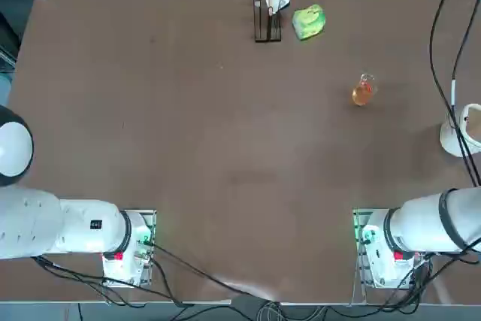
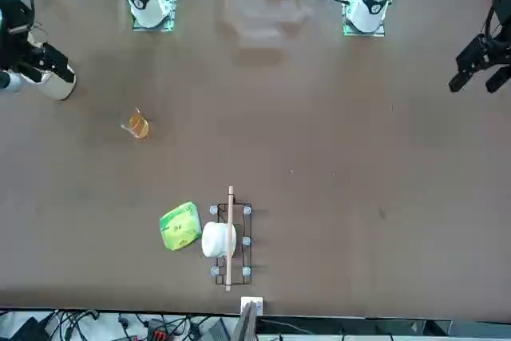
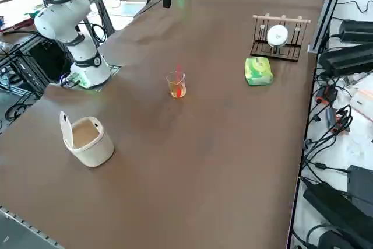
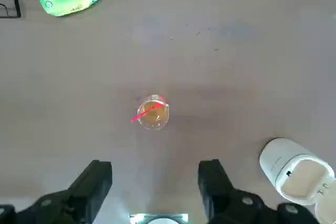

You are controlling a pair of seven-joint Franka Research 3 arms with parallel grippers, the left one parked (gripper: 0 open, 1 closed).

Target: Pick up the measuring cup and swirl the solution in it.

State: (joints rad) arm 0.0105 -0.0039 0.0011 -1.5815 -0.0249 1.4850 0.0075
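Note:
The measuring cup (image 1: 363, 92) is a small clear glass vessel standing upright on the brown table, right of centre. It holds the orange solution (image 4: 153, 115), and a thin red stick leans in it. The cup also shows in the front view (image 2: 137, 125) and the right side view (image 3: 176, 84). My right gripper (image 4: 155, 182) hangs high above the table, open, with nothing between its black fingers (image 4: 94, 182). The cup lies well below and ahead of the fingers, apart from them. In the front view the gripper (image 2: 36, 55) hovers near the table's edge, over the white cup.
A larger white cup (image 1: 460, 133) with a flip lid stands near the table's right edge, well below the gripper. A green and yellow lump (image 1: 309, 21) and a dark rack (image 1: 267, 24) holding a white roll sit at the far side. Cables run along the right edge.

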